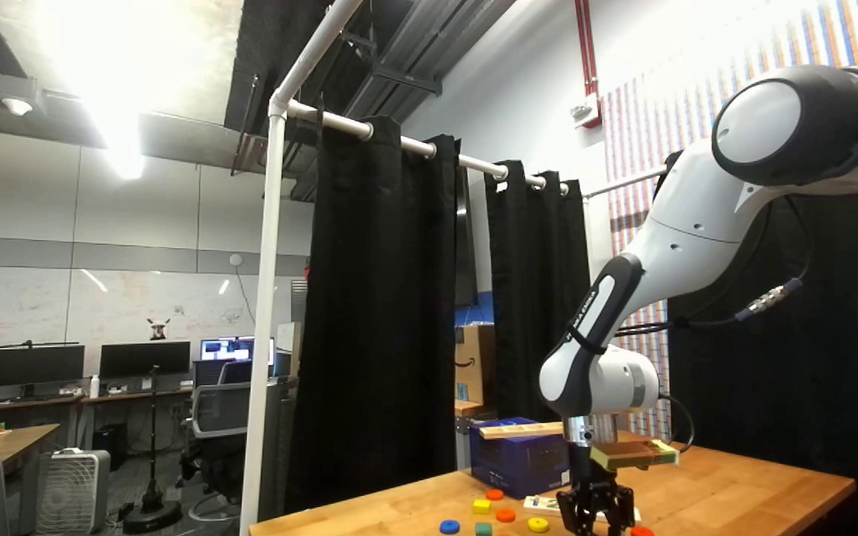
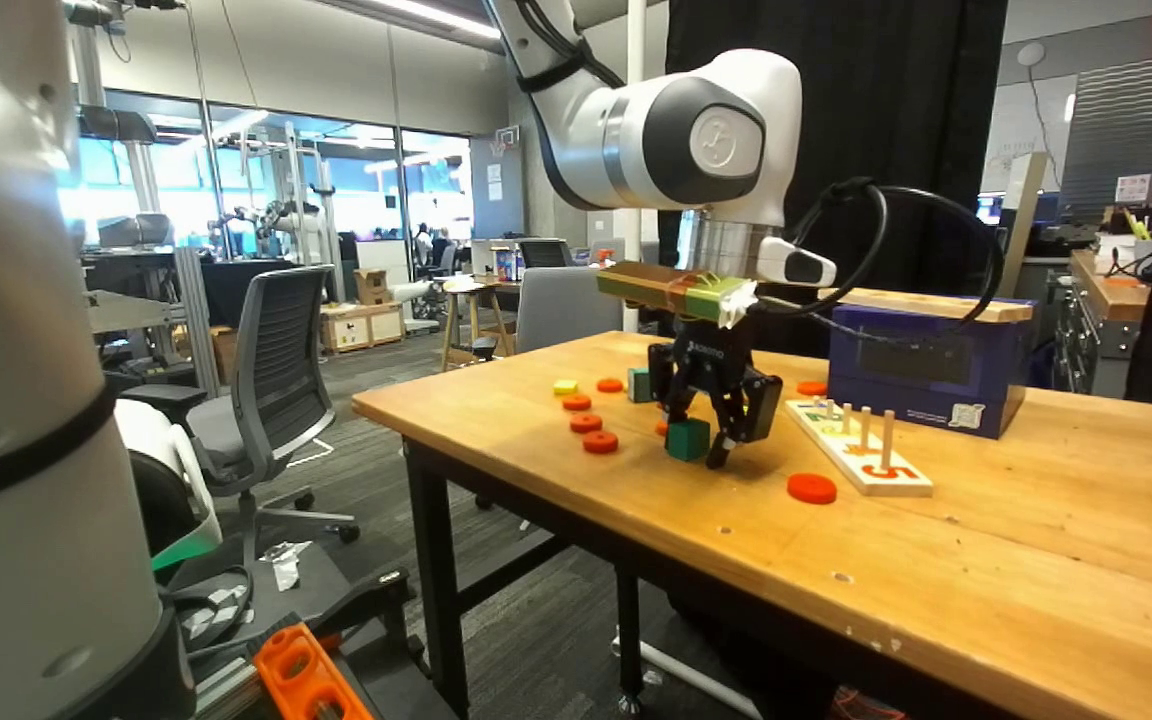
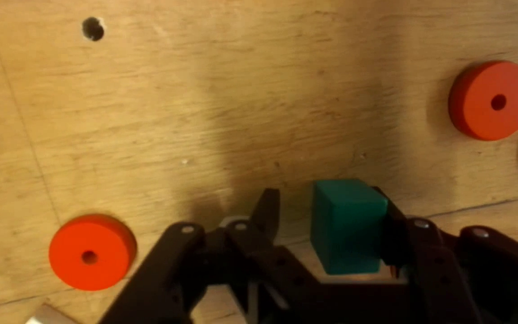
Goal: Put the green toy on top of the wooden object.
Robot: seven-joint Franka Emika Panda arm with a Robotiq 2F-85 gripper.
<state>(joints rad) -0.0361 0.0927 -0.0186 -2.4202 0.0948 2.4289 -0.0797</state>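
The green toy is a dark green cube (image 3: 353, 229) between the fingers of my gripper (image 3: 326, 202) in the wrist view. The gripper is open. A gap shows between the left finger and the cube; the right finger is against or very close to it. In an exterior view the cube (image 2: 687, 440) is low at the tabletop, beside the fingertips of the gripper (image 2: 700, 438). Two things are wooden: a flat plank (image 2: 936, 303) on a blue box, and a peg board (image 2: 861, 452) on the table. I cannot tell which is meant.
The blue box (image 2: 921, 370) stands behind the peg board. Red discs lie around the gripper, one (image 2: 812, 488) near the peg board and one (image 3: 493, 101) right of the cube. A second green block (image 2: 639, 385) and a yellow block (image 2: 565, 387) lie farther back.
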